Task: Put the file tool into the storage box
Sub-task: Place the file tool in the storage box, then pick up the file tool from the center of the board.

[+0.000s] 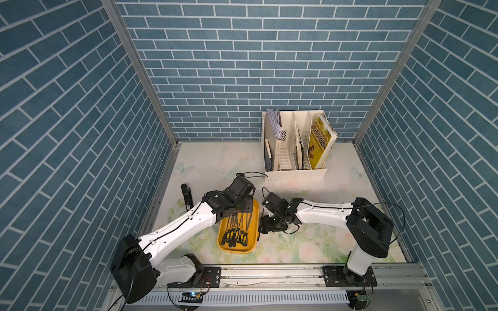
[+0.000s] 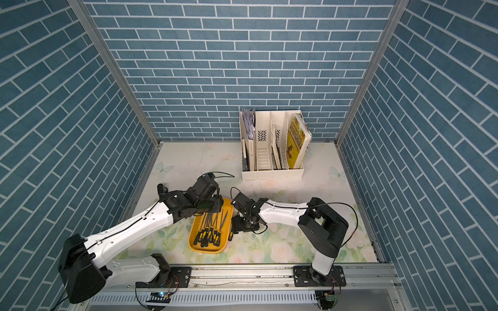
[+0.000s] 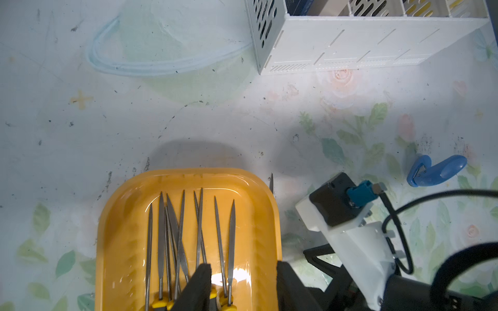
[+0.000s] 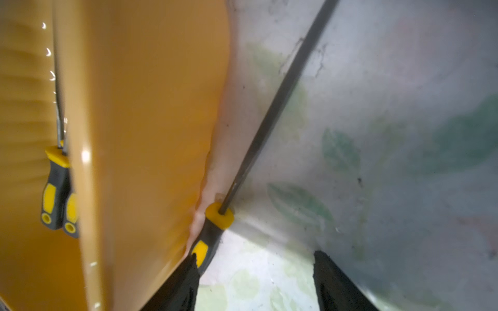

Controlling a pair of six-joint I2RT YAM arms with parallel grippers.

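The yellow-orange storage box (image 1: 237, 250) (image 2: 207, 250) sits at front centre with several yellow-and-black-handled files (image 1: 237, 229) (image 3: 188, 237) in it. One file tool (image 4: 215, 229) (image 1: 258, 237) lies on the table along the box's right outer wall (image 4: 151, 134); its tip (image 3: 271, 183) shows past the rim. My left gripper (image 3: 244, 266) (image 1: 244, 208) hangs open over the box's far end, one finger above the files, the other beyond the right rim, holding nothing. My right gripper (image 4: 256, 254) (image 1: 262, 230) is open and low at the loose file's handle, which lies against one finger (image 4: 186, 277).
A tall white desk organiser (image 1: 295, 145) with books stands at the back right. A black oblong object (image 1: 186, 198) lies near the left wall. A small blue hook-shaped piece (image 3: 436, 169) rests on the floral mat behind the right wrist. A metal rail (image 1: 269, 274) runs along the front.
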